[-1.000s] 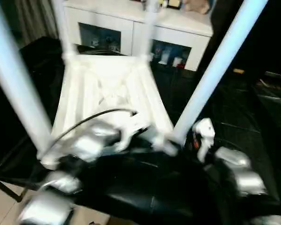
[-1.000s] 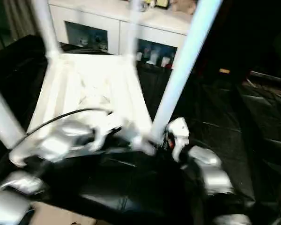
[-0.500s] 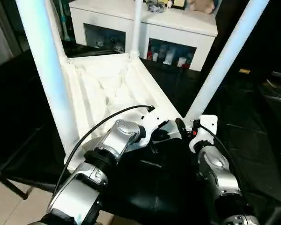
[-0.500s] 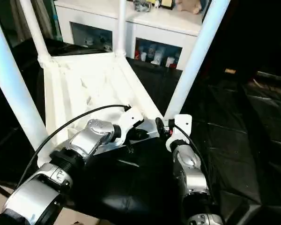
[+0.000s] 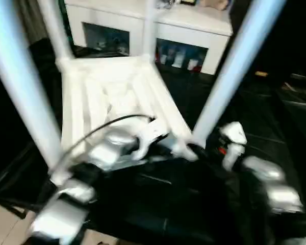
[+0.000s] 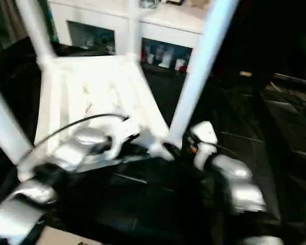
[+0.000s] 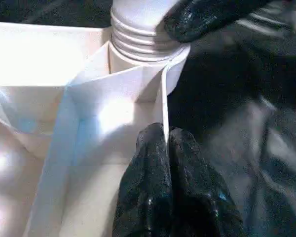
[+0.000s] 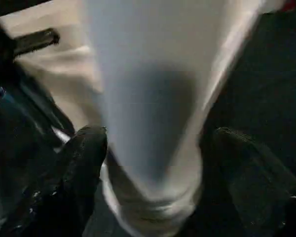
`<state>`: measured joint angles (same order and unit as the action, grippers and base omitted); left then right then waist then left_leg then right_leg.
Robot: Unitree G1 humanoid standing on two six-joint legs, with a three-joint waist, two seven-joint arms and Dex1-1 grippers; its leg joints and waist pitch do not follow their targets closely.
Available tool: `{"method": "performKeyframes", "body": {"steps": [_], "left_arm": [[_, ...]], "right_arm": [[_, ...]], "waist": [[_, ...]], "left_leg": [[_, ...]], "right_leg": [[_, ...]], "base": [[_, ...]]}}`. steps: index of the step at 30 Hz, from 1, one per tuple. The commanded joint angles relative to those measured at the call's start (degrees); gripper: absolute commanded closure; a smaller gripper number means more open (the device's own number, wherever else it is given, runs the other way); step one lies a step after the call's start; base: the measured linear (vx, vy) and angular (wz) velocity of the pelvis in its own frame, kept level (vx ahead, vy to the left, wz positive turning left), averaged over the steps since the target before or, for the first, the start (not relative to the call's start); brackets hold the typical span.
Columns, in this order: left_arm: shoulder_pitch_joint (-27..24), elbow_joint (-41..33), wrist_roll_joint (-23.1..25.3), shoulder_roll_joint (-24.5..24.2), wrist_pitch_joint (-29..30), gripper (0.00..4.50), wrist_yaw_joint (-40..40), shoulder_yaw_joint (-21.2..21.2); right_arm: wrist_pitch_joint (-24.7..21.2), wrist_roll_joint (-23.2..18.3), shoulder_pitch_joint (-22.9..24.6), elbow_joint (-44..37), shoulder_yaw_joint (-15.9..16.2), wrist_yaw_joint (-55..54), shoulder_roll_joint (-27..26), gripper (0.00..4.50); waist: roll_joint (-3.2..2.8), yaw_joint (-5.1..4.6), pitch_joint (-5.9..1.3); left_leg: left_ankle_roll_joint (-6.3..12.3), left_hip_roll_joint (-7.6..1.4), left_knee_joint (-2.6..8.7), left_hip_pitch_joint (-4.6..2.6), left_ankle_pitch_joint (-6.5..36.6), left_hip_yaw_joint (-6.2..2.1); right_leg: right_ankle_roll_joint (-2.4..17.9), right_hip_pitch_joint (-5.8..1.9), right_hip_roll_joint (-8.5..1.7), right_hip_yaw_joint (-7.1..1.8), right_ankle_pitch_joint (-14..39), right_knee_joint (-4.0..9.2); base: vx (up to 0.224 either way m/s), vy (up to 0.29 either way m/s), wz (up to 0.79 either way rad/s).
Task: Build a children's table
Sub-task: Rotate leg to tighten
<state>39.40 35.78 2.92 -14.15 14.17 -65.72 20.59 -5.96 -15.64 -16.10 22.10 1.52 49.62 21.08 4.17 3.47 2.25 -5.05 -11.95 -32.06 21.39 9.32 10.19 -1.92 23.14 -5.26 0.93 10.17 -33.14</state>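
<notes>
Four white legs stand up from the upturned tabletop (image 5: 112, 97), which lies ribbed side up on a black-covered desk (image 5: 255, 117). The near right leg (image 5: 229, 76) sits in its corner socket (image 7: 143, 54), thread rings showing above the socket rim, so it seems not fully screwed home. The left gripper (image 7: 166, 148) has its fingers together, clamped on the thin edge wall of the tabletop just beside that socket. The right gripper (image 8: 155, 148) has its fingers apart, one each side of the leg's base, apparently not pressing it. The step appears to be tightening this last leg; next, the right fingers would need to close on it and twist while the left steadies the top. Behind stands a white cabinet (image 5: 143, 30).
</notes>
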Motion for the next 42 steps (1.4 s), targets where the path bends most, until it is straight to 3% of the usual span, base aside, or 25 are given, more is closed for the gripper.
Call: {"method": "performKeyframes", "body": {"steps": [1,4,9,13,17,22,28,31,34,36,37,39,40,41,42], "left_arm": [[-2.6,-0.8,0.2,-1.5,1.3,4.50,-4.5,2.8],[-3.1,-2.3,0.1,-2.4,2.1,4.50,-5.8,2.6],[-3.6,-4.2,-0.5,-3.1,3.2,4.50,-6.3,2.8],[-3.7,-5.0,-0.6,-3.2,3.7,4.50,-6.3,2.9],[-3.9,-5.7,-0.7,-3.2,4.3,4.50,-6.3,2.9],[-4.0,-5.9,-0.7,-3.1,4.4,4.50,-6.0,2.9],[-4.0,-5.6,-0.5,-2.7,4.5,4.50,-4.7,2.5],[-3.5,-3.7,-0.1,-1.0,4.3,4.50,-1.4,1.7],[-2.3,-0.5,0.3,1.6,3.9,4.50,3.2,0.4],[0.0,5.0,0.5,5.5,3.3,4.50,10.4,-1.5],[0.1,5.3,0.5,5.7,3.3,4.50,10.8,-1.6],[1.9,8.9,0.8,8.1,2.5,4.50,15.4,-2.6],[3.0,10.9,1.0,9.2,2.0,4.50,17.9,-3.0],[4.1,12.9,1.1,10.4,1.8,4.50,20.3,-3.4],[4.9,14.2,1.3,11.2,1.6,4.50,21.8,-3.8]], "right_arm": [[-1.4,-1.1,0.1,-1.5,1.2,4.6,2.4,0.83],[-2.1,-1.2,0.3,-1.7,1.9,6.9,3.5,0.83],[-1.9,-1.0,0.0,-1.1,2.5,8.4,3.4,0.83],[-2.3,-0.9,-0.5,-0.4,3.1,9.8,3.1,1.08],[-2.7,-0.8,-0.6,-0.2,3.4,10.8,3.2,1.44],[-3.1,-1.0,-1.0,0.3,3.1,11.3,3.4,1.82],[-2.8,-0.7,-1.0,0.6,2.8,10.5,3.1,1.88],[-0.7,1.2,-1.6,3.8,1.4,4.4,1.2,1.89],[1.5,2.9,-2.7,7.7,-0.6,-3.8,-1.2,1.89],[2.9,3.8,-3.2,10.3,-2.9,-13.6,-5.0,1.89],[2.9,3.8,-3.2,10.4,-3.0,-14.1,-5.2,1.90],[3.0,3.7,-3.8,11.8,-5.0,-21.7,-8.2,1.90],[3.0,3.9,-4.2,12.4,-5.8,-25.9,-9.9,1.90],[3.0,4.5,-4.8,13.2,-6.3,-30.5,-11.8,1.90],[3.1,5.1,-5.2,13.9,-6.6,-33.5,-13.0,1.90]], "waist": [[0.23,0.34,-3.24],[0.32,0.42,-3.08],[0.42,0.85,-2.98],[0.48,1.07,-3.21],[0.70,1.33,-3.36],[0.81,1.53,-3.31],[0.74,1.61,-3.21],[0.82,1.56,-3.10],[1.00,0.95,-2.83],[0.83,0.67,-2.86],[0.92,0.51,-2.79],[0.99,0.37,-2.95],[0.36,0.02,-2.96],[0.08,0.00,-3.07],[0.32,-0.07,-3.16]], "left_leg": [[6.17,-0.84,3.07,-0.36,9.6,0.47],[6.20,-1.00,3.09,-0.57,10.8,0.59],[4.27,-1.05,3.30,-0.69,13.6,0.53],[4.39,-0.95,3.06,-0.71,11.6,0.59],[5.73,-0.77,2.71,-0.69,8.1,0.73],[5.76,-0.83,2.66,-0.81,8.9,0.75],[4.61,-0.86,2.79,-0.81,10.9,0.64],[3.75,-0.80,2.82,-0.72,12.1,0.63],[1.14,-0.59,3.19,-0.62,17.2,0.37],[0.15,-0.57,3.20,-0.82,19.6,0.20],[0.04,-0.49,3.20,-0.86,19.9,0.31],[-0.36,-0.42,3.31,-0.70,19.8,0.04],[-0.57,-0.37,3.34,-0.80,20.1,0.06],[-0.69,-0.32,3.34,-0.74,20.1,-0.09],[-0.62,-0.25,3.29,-0.73,19.3,0.06]], "right_leg": [[15.2,-2.63,-1.36,-0.49,1.0,2.19],[15.6,-2.54,-1.52,-0.56,2.8,2.28],[14.1,-2.37,-1.73,-0.64,8.5,2.66],[14.2,-2.47,-1.61,-0.65,5.5,2.28],[15.2,-2.68,-1.49,-0.61,1.0,1.79],[15.3,-2.64,-1.56,-0.63,2.4,1.88],[14.5,-2.52,-1.61,-0.64,5.7,2.11],[14.0,-2.34,-1.63,-0.65,7.4,2.30],[11.8,-2.06,-1.69,-0.58,16.1,3.02],[9.8,-1.71,-1.78,-0.66,20.4,3.54],[9.5,-1.42,-1.68,-0.73,20.9,3.75],[9.0,-1.69,-1.70,-0.61,21.4,3.69],[9.1,-1.38,-1.49,-0.68,20.1,3.83],[9.2,-1.60,-1.50,-0.62,19.3,3.62],[9.2,-1.55,-1.39,-0.70,17.7,3.61]], "base": [[0.000,0.000,0.00],[0.000,0.000,0.00],[0.000,0.000,0.00],[0.000,0.000,0.00],[0.000,0.000,0.00],[0.000,0.000,0.00],[0.000,0.000,0.00],[0.000,0.000,0.00],[-0.019,-0.001,-0.01],[0.000,0.000,0.00],[0.000,0.000,0.00],[0.000,0.000,0.00],[0.000,0.000,0.00],[0.000,0.000,0.00],[0.000,0.000,0.00]]}}
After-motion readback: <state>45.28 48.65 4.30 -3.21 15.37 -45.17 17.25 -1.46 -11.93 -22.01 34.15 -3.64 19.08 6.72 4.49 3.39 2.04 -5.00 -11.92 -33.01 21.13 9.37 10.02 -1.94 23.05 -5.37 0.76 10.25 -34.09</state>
